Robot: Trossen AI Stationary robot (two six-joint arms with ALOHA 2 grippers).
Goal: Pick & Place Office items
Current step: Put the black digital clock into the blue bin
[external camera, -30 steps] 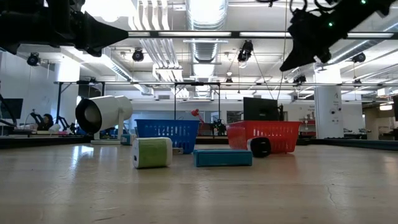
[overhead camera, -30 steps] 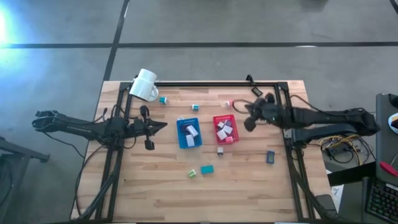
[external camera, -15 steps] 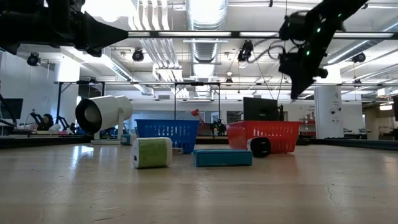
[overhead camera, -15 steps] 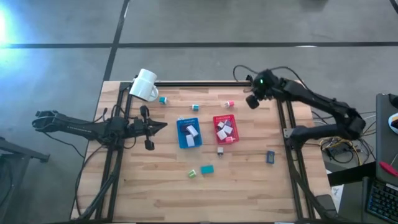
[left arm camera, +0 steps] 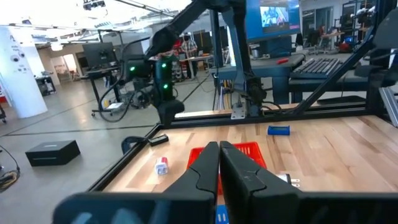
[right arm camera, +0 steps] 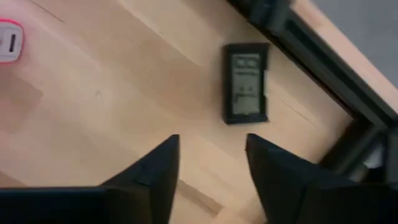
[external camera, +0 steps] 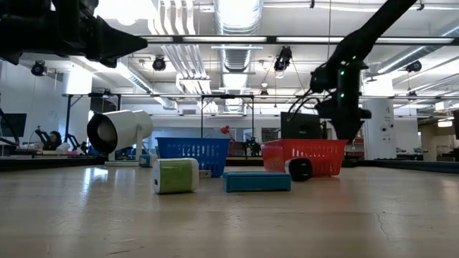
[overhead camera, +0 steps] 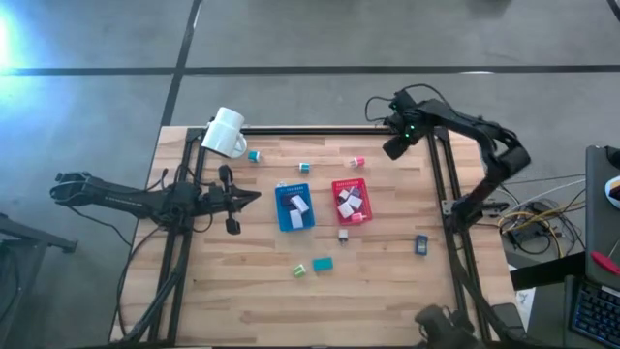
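Note:
My right gripper is open and empty, pointing down over the table's far right corner. In its wrist view the fingers stand just above the wood, short of a flat black item lying on the table. A pink and white item lies farther off and also shows in the high view. My left gripper is shut and empty, held above the table left of the blue tray. Small items lie in the blue tray and in the red tray.
A white mug lies on its side at the far left. Loose items lie on the wood: teal ones, a green one, a grey one and a dark blue one. A black frame rail borders the corner.
My right gripper has gone from beside the red tray toward the table's far edge and down toward the far right corner, tipping to point down at the wood. The right arm has folded back. My left arm has kept still.

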